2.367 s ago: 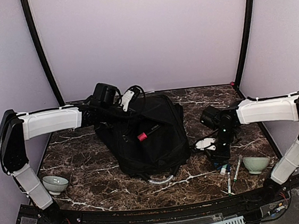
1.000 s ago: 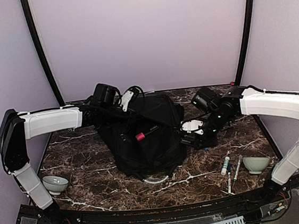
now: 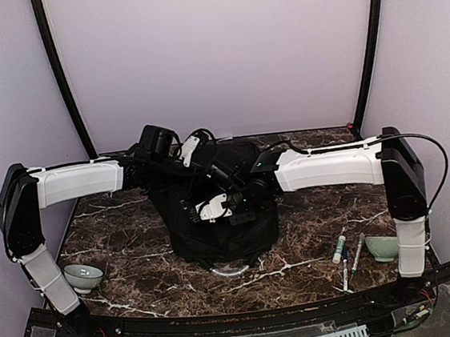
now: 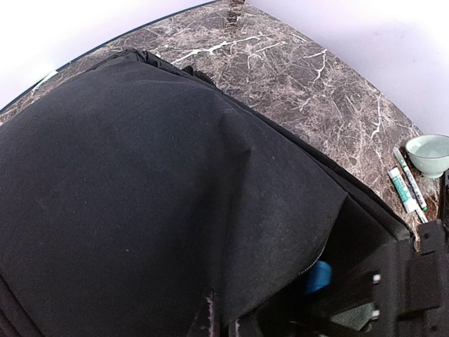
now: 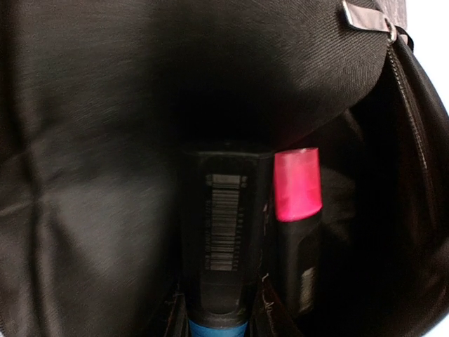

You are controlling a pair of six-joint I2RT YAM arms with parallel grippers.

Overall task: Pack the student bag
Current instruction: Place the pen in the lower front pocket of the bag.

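Observation:
The student bag (image 3: 239, 223) is a large black backpack lying mid-table. My left gripper (image 3: 195, 165) is shut on its upper flap (image 4: 161, 182) and holds the opening up. My right gripper (image 3: 205, 209) reaches into that opening. In the right wrist view my right gripper (image 5: 217, 316) is shut on a black marker with a barcode and a blue end (image 5: 223, 232), inside the bag. A pink-capped black marker (image 5: 298, 210) stands right beside it. The blue end also shows in the left wrist view (image 4: 318, 276).
Three markers (image 3: 345, 252) lie on the marble table to the right of the bag, also in the left wrist view (image 4: 403, 189). A pale green bowl (image 3: 385, 247) sits at the front right, another (image 3: 83, 276) at the front left.
My right arm has swung left from the table beside the bag into the bag's opening, carrying the blue-ended marker. The left arm has held still.

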